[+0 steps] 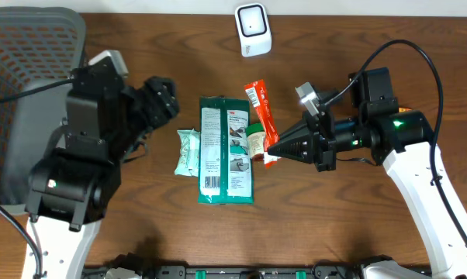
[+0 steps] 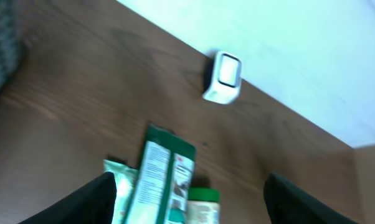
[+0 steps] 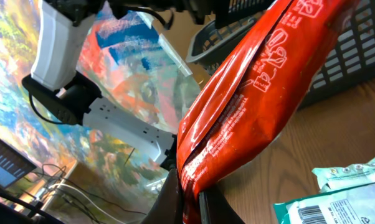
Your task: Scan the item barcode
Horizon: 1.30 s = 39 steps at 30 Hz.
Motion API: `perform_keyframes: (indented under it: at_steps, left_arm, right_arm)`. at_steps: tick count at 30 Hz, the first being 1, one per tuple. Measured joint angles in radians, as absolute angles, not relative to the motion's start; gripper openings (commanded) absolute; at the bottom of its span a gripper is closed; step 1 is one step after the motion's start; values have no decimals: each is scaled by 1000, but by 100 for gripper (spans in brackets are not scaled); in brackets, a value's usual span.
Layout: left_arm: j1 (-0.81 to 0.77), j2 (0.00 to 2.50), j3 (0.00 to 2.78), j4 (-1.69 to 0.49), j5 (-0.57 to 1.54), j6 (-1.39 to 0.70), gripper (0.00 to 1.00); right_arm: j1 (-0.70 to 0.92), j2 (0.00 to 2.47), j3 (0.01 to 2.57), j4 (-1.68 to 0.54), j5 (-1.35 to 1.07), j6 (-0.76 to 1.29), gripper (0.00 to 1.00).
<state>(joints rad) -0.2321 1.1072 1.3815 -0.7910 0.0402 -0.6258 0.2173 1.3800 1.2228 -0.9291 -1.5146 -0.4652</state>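
One thin pinch of my right fingers holds the red packet, left fingers spread empty; tilting could slip it.

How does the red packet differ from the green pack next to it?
The red packet is narrow; the green pack is wider and longer. The right gripper is shut on the red packet's near end; the green pack lies free, flat on the table. The green pack shows a barcode face up; on the red packet I can make out one too. Both are printed soft packs.
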Motion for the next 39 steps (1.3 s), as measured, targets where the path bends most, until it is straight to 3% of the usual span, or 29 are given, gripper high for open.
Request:
perform_keyframes:
  at_steps: [21,39]
  left_arm:
    - [-157,1312,1382,-848,17,-487,76]
    - [-112,1374,1382,-857,-30,-448,77]
  right_arm:
    - [217,1136,1223,-921,-1534,-410,1]
    - [217,1031,1222,-657,-1542,-194,1]
